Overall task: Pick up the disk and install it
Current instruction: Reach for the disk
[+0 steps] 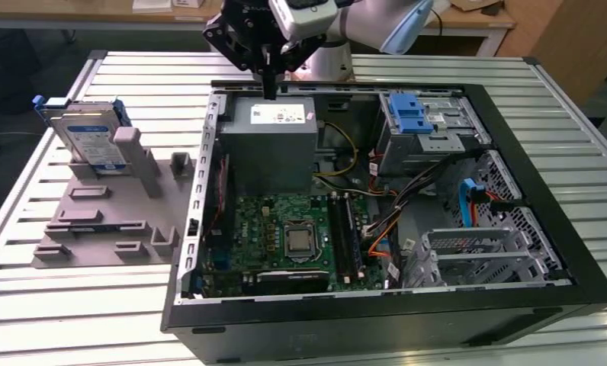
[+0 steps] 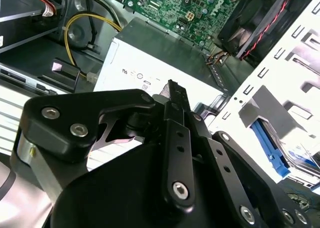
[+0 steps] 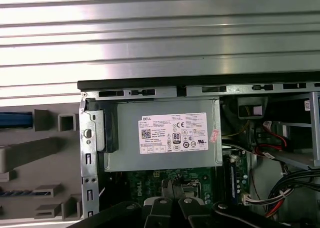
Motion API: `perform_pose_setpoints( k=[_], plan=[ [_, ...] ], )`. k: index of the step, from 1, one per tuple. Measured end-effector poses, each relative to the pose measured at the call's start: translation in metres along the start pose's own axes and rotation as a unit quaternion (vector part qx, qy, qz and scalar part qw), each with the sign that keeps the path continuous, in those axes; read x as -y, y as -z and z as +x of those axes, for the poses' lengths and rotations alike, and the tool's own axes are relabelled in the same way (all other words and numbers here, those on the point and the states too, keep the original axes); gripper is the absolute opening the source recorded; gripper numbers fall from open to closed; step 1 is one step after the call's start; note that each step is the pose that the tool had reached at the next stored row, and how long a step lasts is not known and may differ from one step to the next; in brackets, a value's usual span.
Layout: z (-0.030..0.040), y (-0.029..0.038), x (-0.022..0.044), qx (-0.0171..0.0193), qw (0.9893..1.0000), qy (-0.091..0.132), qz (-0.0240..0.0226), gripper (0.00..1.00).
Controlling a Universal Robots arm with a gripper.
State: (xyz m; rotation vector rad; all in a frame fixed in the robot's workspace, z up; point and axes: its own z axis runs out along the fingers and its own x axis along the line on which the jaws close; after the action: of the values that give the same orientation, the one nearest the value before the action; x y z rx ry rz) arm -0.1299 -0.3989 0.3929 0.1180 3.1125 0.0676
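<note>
Cameras: one high overview, two riding the arm.
The exterior view looks steeply down from well back on the whole case (image 1: 385, 316) and table (image 1: 80, 305). The first wrist view faces straight down on the power supply (image 3: 170, 138), and the second wrist view looks closely along the gripper (image 2: 175, 92). All three share the power supply.

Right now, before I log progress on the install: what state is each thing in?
Computer case: on its side, panel off.
Power supply: mounted inside the case.
Disk: upright in the grey holder, outside the case, not gripped.
End effector: shut, empty, above the power supply.
</note>
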Motion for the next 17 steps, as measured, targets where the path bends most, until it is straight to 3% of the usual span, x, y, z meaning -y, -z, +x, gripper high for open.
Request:
perform_pose_setpoints(
  k=[7,12,17],
  plan=[
    [0.0053,0.0001,0.0002,0.0000,1.0000,0.000,0.0000,0.11],
    [0.0101,0.0000,-0.0040,0.0000,1.0000,0.000,0.0000,0.11],
    [0.0107,0.0000,-0.0050,0.0000,1.0000,0.000,0.0000,0.11]
  ],
)
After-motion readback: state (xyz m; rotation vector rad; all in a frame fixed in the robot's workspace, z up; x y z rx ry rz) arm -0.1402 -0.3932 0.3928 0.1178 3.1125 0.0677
